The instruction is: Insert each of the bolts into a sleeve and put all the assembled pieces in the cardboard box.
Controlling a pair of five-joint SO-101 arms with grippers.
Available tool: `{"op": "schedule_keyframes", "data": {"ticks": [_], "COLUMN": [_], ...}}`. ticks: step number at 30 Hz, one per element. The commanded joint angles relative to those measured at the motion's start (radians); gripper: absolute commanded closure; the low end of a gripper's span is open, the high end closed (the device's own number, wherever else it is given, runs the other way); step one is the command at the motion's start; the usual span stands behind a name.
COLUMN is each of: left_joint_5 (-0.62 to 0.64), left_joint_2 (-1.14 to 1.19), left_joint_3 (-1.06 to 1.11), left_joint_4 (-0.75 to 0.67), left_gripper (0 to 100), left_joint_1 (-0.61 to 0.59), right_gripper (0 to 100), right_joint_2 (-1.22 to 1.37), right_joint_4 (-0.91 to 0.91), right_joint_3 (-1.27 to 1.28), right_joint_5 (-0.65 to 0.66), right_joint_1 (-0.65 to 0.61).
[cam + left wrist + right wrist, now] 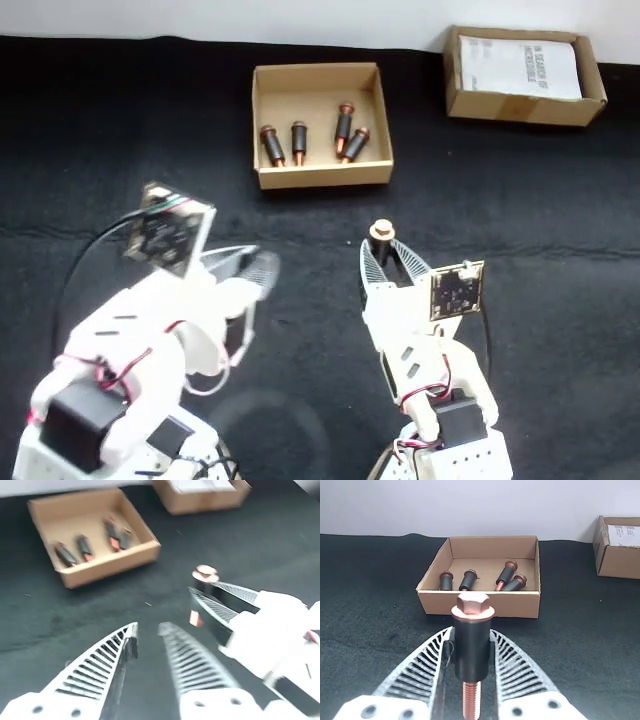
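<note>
**A:** Where is the bolt sitting right now?

**B:** The bolt (472, 606) is sitting inside its sleeve (471, 650), head up and threaded end poking out below. The right gripper (471, 632) is clamping the sleeve between its fingers (517, 667) and holding it off the bench (520, 260).

**A:** Which way is it pointing?

**B:** Its long axis is standing upright, roughly square to the bench. The cardboard box (480, 605) is lying straight ahead of those fingers, well apart, with its open top facing up.

**A:** Is anything lying in it?

**B:** Four assembled pieces (299, 142) are lying flat on its floor, two toward each side, leaving a bare strip between the pairs.

**A:** And what is the other arm doing?

**B:** The left gripper (148, 627) is hanging just beside the right one, with its fingers (100, 667) parted a little and gripping nothing. The right arm is sitting nearer the box, and it is the one carrying the load.

**A:** So what is the next move asking for?

**B:** As I'm reading it, carrying the piece forward over the near wall and then letting go. It is standing while the others are lying, so I'm expecting it to tip as it drops.

**A:** Is anything else sitting on the bench?

**B:** A second box (520, 105) holding a sheet of paper (520, 65) is sitting at the far corner, well apart.
</note>
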Motion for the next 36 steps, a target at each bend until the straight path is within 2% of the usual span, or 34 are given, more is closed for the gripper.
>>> {"op": "schedule_keyframes", "data": {"ticks": [1,6,12,17,29,36], "left_joint_5": [-0.012,-0.014,-0.014,-0.014,-0.009,-0.008], "left_joint_2": [-0.101,-0.274,-0.503,-0.493,-0.495,-0.489], "left_joint_3": [0.093,0.306,0.605,0.743,0.984,0.995], "left_joint_4": [0.003,-0.043,-0.269,-0.407,-0.446,-0.434], "left_gripper": [97,97,97,97,97,97], "left_joint_1": [-0.122,-0.271,-0.453,-0.576,-0.599,-0.599], "right_gripper": [99.2,99.2,99.2,99.2,99.2,99.2], "right_joint_2": [-0.010,-0.001,0.013,0.183,0.866,1.308], "right_joint_4": [-0.016,-0.016,-0.015,-0.015,-0.019,-0.016], "right_joint_3": [0.142,0.044,-0.058,-0.177,-0.750,-1.115], "right_joint_5": [-0.008,-0.008,-0.006,-0.008,-0.011,-0.011], "right_joint_1": [0.010,0.010,0.010,0.008,0.008,0.010]}}
